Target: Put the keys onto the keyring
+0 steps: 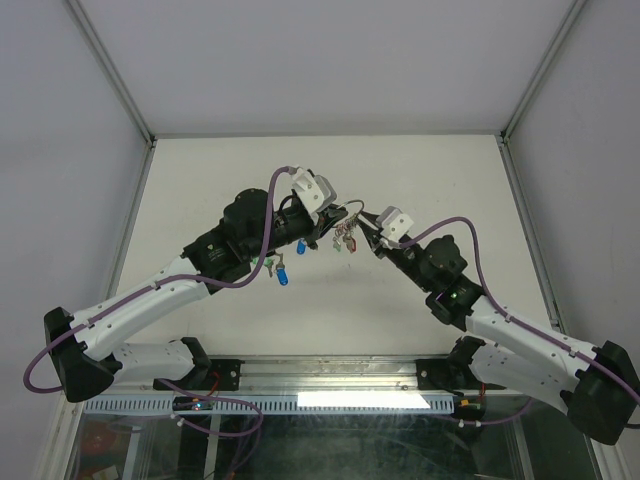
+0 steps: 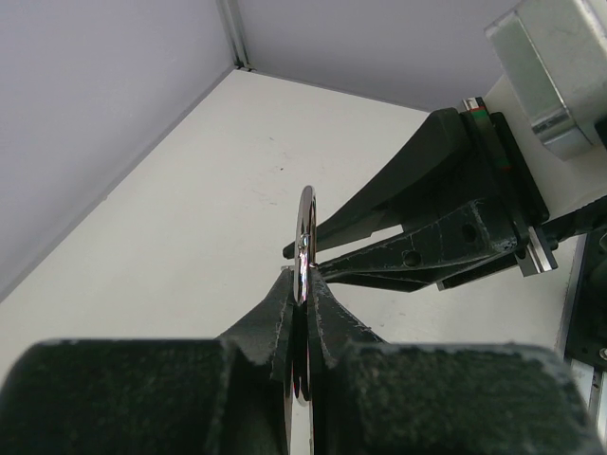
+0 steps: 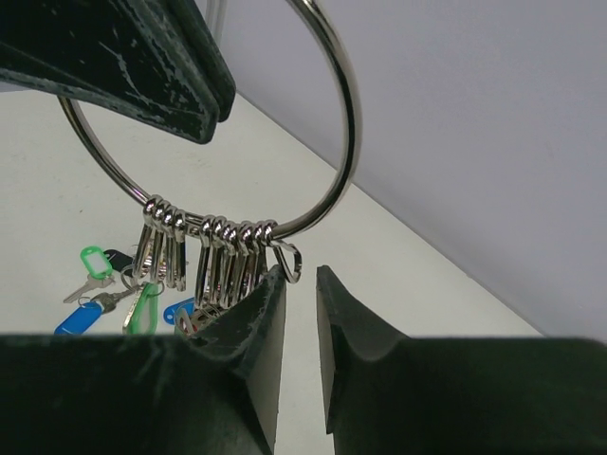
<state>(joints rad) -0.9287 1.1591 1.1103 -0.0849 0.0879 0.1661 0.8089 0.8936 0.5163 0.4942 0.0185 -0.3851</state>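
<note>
left pincer (image 2: 302, 282) clamps the keyring (image 3: 353, 116); right pincer (image 3: 302, 277) parted just below.

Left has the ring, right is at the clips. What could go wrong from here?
1. The left gripper pinches the keyring only at its thin edge; a push could twist it loose.
2. The right gripper stands open beside the end clip, close to the other clips; closing may snag the wrong one.

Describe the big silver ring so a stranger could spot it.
Above the white table, look mid-air near its middle. The left tool pinches a thin round silver wire keyring. Unlike the loose coloured-tag keys lying below, it is a large hoop strung with silver metal loops.
</note>
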